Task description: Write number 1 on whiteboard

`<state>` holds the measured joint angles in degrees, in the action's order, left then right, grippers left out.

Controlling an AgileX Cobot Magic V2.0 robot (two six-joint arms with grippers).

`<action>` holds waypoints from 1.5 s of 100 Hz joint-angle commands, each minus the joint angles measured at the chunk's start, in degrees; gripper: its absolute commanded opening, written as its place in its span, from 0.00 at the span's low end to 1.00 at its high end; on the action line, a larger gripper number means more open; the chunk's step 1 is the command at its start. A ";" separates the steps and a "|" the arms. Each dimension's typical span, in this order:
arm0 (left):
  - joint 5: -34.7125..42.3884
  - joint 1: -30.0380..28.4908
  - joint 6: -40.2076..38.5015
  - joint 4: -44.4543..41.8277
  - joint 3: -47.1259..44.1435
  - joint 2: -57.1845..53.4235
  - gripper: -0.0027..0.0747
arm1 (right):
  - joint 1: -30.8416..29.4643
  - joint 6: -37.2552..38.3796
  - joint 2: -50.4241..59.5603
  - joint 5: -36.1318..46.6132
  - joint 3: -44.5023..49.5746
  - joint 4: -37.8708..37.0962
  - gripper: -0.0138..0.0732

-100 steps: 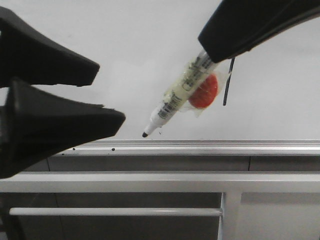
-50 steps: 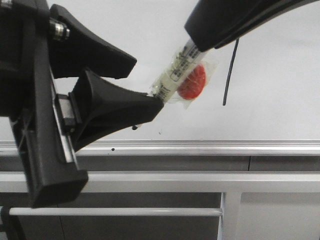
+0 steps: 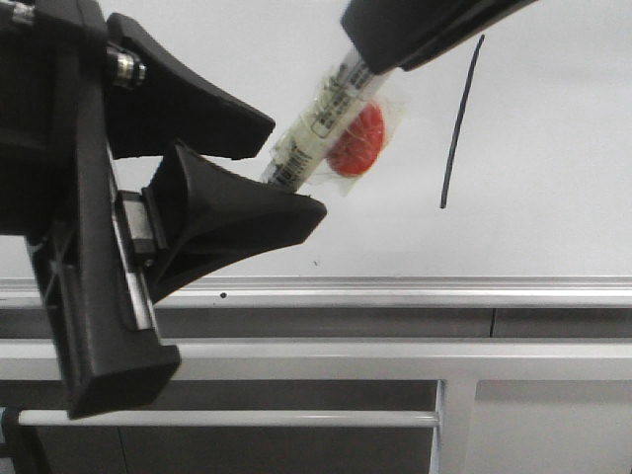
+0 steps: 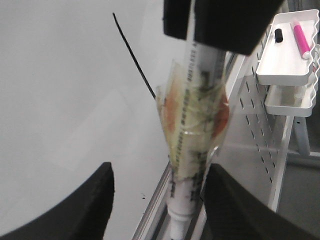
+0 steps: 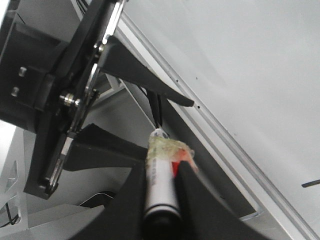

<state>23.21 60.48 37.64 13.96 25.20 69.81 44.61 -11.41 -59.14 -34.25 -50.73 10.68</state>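
Note:
The number 1 [image 3: 459, 123] is a thin black slanted stroke on the whiteboard [image 3: 553, 227]. It also shows in the left wrist view as the number 1 [image 4: 132, 55]. My right gripper [image 3: 373, 57] comes in from the top and is shut on a white marker pen [image 3: 318, 123] with a red piece [image 3: 357, 146] taped to it. The pen slants down to the left, away from the stroke. My left gripper [image 3: 294, 170] is open, and the pen's tip end lies between its fingers [image 4: 95, 200]. The pen's tip is hidden.
A silver ledge [image 3: 415, 289] runs along the board's bottom edge, with grey-white frame bars [image 3: 296, 357] below it. A white tray [image 4: 290, 50] holding a pink marker hangs on a pegboard panel [image 4: 255, 125] beside the board.
My left gripper swung up and right into the foreground, and its open fingers now flank the pen's tip. The right gripper carried the pen up and left, uncovering the whole stroke.

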 commanded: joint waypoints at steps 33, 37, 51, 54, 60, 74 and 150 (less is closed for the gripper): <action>4.56 0.42 -0.29 -0.32 1.69 -0.83 0.01 | 0.09 -0.20 0.68 3.54 -2.01 0.16 0.11; 4.56 0.42 -0.29 -0.32 1.69 -0.83 0.01 | 0.09 -0.20 0.68 3.54 -2.01 0.30 0.11; 4.82 0.42 -0.29 -0.32 1.69 -0.83 0.01 | 0.09 -0.20 0.68 3.54 -2.01 0.39 0.11; 4.94 0.42 -0.29 -0.32 1.69 -0.83 0.01 | 0.09 -0.20 0.68 3.54 -2.01 0.39 0.11; 5.37 0.42 -0.37 -0.06 1.69 -0.83 0.01 | 0.09 -0.20 0.68 3.93 -2.01 0.39 0.11; 6.57 0.42 -0.37 0.09 1.69 -0.83 0.01 | 0.09 -0.31 0.79 3.94 -3.00 0.39 0.31; 33.35 13.01 -14.10 27.58 -9.53 -0.61 0.01 | -0.02 -0.10 21.08 -0.62 -4.54 -12.29 0.09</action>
<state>46.29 69.94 25.44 35.54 15.98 69.83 44.61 -11.41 -41.10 -37.16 -53.59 0.76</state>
